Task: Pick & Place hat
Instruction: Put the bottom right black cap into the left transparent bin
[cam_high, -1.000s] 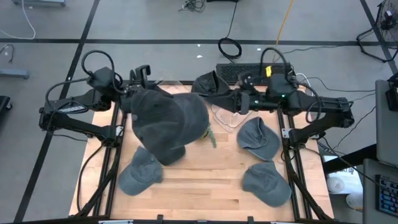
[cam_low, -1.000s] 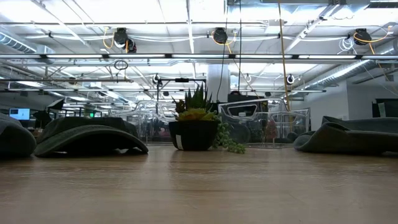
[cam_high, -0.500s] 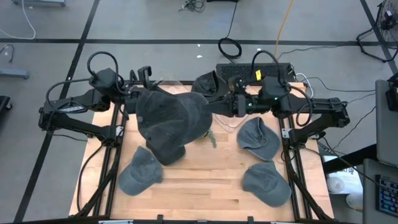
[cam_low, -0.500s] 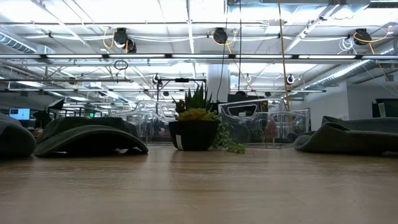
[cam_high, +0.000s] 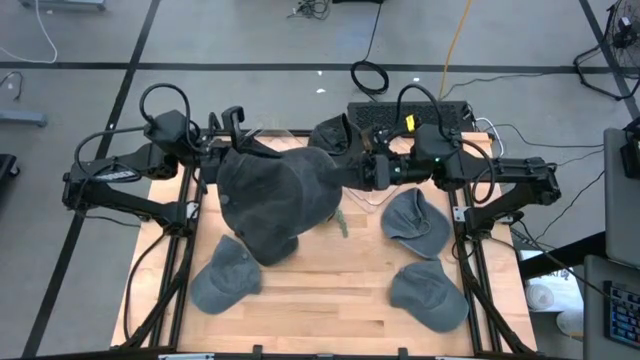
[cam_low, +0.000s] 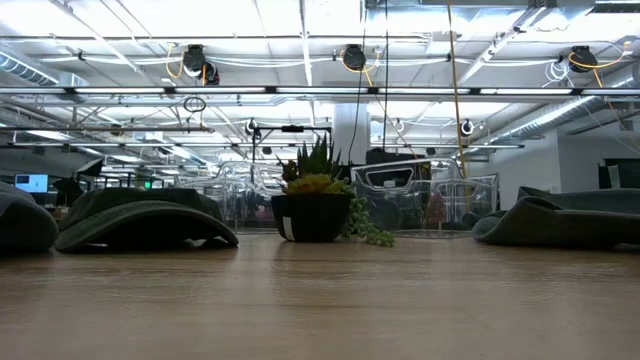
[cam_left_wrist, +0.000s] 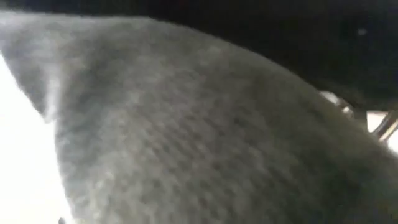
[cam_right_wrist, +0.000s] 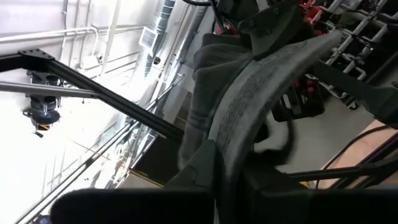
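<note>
A large dark grey hat (cam_high: 275, 200) hangs high above the table between my two grippers. My left gripper (cam_high: 228, 152) is shut on its left side and my right gripper (cam_high: 347, 172) is shut on its right side. Grey cloth (cam_left_wrist: 186, 137) fills the left wrist view. The right wrist view shows the hat's brim (cam_right_wrist: 261, 93) edge-on, running from my right gripper (cam_right_wrist: 227, 180) to the left gripper (cam_right_wrist: 273, 22). Neither gripper shows in the low view. My left gripper holds the hat's left far edge (cam_high: 238, 160), coming level from the table's left. The cloth hides the place of contact. The hat is lifted clear of the table. My right gripper pinches the brim's edge (cam_right_wrist: 219, 158) between its two fingers, coming roughly level from the table's right. The brim curves away from the fingers toward the other gripper. The hat hangs clear of the table.
Several more grey hats lie on the wooden table: near left (cam_high: 225, 280), right (cam_high: 415, 220), near right (cam_high: 430, 295) and far middle (cam_high: 335, 135). A potted plant (cam_low: 312, 215) stands mid-table, mostly under the lifted hat in the high view. Black frame rails (cam_high: 180, 240) border both sides.
My right gripper has gone toward the table's left, up to the hat, and has shut on its brim. The hat has stayed lifted in my left gripper, barely shifting.
</note>
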